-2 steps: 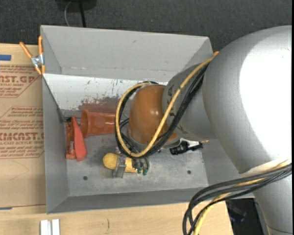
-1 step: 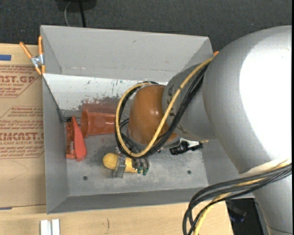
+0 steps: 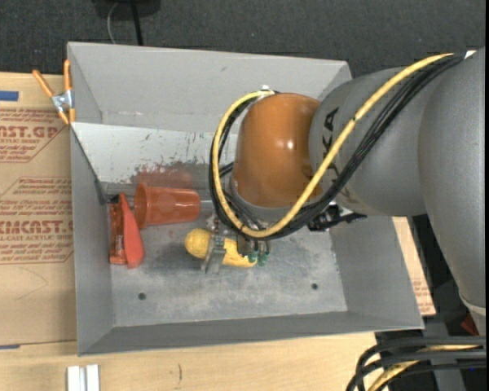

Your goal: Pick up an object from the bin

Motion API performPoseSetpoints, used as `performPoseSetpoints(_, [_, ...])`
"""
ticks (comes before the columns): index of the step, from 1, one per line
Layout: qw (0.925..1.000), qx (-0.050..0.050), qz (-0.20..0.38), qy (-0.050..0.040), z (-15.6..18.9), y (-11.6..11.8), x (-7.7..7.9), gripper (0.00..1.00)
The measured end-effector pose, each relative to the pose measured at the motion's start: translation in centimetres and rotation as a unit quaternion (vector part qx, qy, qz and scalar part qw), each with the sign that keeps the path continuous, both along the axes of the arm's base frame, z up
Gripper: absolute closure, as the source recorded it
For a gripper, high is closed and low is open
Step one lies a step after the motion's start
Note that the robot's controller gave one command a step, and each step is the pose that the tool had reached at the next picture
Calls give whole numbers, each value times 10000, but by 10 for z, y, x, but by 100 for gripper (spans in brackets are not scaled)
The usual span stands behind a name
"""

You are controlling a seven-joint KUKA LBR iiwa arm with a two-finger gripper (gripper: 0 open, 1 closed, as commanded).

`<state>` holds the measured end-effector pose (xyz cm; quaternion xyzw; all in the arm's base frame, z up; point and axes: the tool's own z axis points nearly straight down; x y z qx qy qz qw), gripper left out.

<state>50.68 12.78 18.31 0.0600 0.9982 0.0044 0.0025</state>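
Yellow lump [image 3: 197,243], laid mid-floor in the bin [image 3: 228,296] just beside a tipped orange cup [image 3: 167,204], is overhung closely by the gripper [image 3: 218,255], judged to be placed there for grasping; whether the jaws are apart or clamped cannot be told.

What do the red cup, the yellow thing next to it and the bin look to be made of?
Cup: probably plastic, smooth and slightly see-through, orange-red with soft highlights. Yellow thing: likely plastic or rubber, rounded and smooth; the arm hides part of it, so that stays open. Bin: grey sheet metal, dull and scuffed, faintly mirroring the cup on its back wall.
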Motion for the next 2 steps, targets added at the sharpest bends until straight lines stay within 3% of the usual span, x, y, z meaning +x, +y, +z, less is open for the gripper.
performPoseSetpoints(1, [10000,-1,0,1,0,0,0,100])
performPoseSetpoints(2, [9997,3,239,-20,124,26,17,100])
